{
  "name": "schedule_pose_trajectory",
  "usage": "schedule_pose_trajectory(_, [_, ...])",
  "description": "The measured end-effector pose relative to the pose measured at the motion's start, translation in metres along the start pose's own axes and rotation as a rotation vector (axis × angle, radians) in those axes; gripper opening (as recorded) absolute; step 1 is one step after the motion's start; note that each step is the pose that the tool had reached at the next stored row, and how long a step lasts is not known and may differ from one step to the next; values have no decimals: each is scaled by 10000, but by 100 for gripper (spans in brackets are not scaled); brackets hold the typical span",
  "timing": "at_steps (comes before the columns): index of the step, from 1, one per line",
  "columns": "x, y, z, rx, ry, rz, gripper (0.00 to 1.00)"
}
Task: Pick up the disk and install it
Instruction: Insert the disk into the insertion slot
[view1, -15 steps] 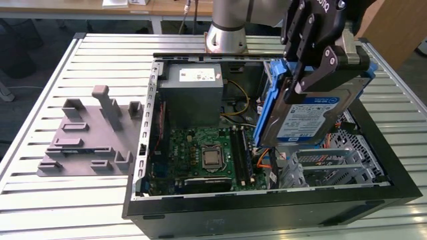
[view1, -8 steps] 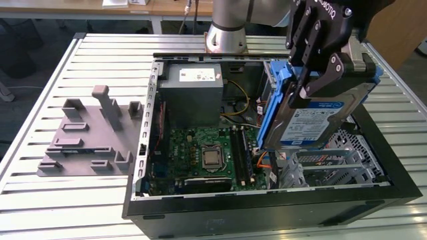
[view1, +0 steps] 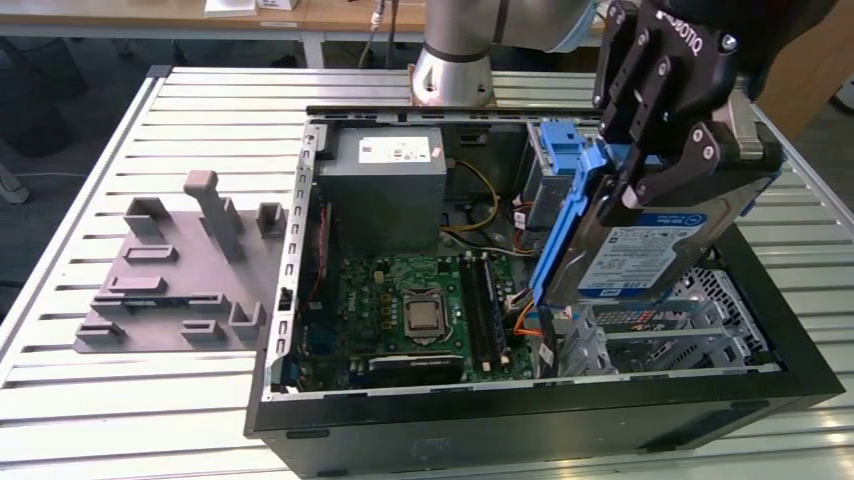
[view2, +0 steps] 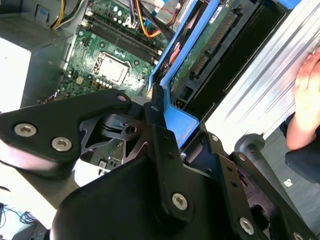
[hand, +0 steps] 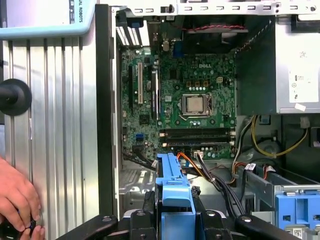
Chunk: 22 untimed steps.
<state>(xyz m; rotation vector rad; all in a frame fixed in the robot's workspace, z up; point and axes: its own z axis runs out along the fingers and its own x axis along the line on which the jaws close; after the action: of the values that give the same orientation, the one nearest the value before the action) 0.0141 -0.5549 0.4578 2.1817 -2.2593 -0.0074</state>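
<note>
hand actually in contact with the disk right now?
Touching. In the exterior view the hand is clamped on the disk, holding it tilted above the open computer case.

Under me stands a slatted metal desk (view1: 107, 420) with an open black computer case (view1: 534, 425) on it. I see a green motherboard (view1: 400, 300) lying flat inside, its processor (view1: 424, 312) near the middle. A grey metal power supply box (view1: 387, 190) sits at the far end of the case, yellow cables (view1: 474, 190) running beside it. In the first wrist view a silver drive cage (hand: 260, 182) carries a blue latch (hand: 295, 212). On the exterior view's left, just beside the case, lies a grey plastic fixture (view1: 174, 290) with upright posts.
</note>
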Motion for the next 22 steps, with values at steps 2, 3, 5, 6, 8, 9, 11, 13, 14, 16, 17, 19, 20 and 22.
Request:
schedule_pose_trajectory(2, [1,-50,9,-2,0,0,36])
schedule_pose_trajectory(3, [0,-76,12,-4,0,-1,36])
schedule_pose_trajectory(5, [0,-128,19,-10,0,0,36])
schedule_pose_trajectory(6, [-1,-152,23,-14,0,1,36])
schedule_pose_trajectory(8, [0,-198,29,-20,-1,0,36])
schedule_pose_trajectory(9, [1,-220,32,-23,-1,1,36])
schedule_pose_trajectory(11, [3,-263,38,-27,-1,1,36])
schedule_pose_trajectory(13, [2,-306,42,-32,1,2,36])
schedule_pose_trajectory(14, [1,-322,44,-32,2,2,36])
schedule_pose_trajectory(16, [1,-347,51,-32,0,1,36])
schedule_pose_trajectory(17, [0,-360,53,-33,1,1,36])
schedule_pose_trajectory(19, [0,-383,57,-33,1,1,36])
schedule_pose_trajectory(20, [-1,-389,58,-33,1,1,36])
schedule_pose_trajectory(22, [-1,-396,59,-33,1,1,36])
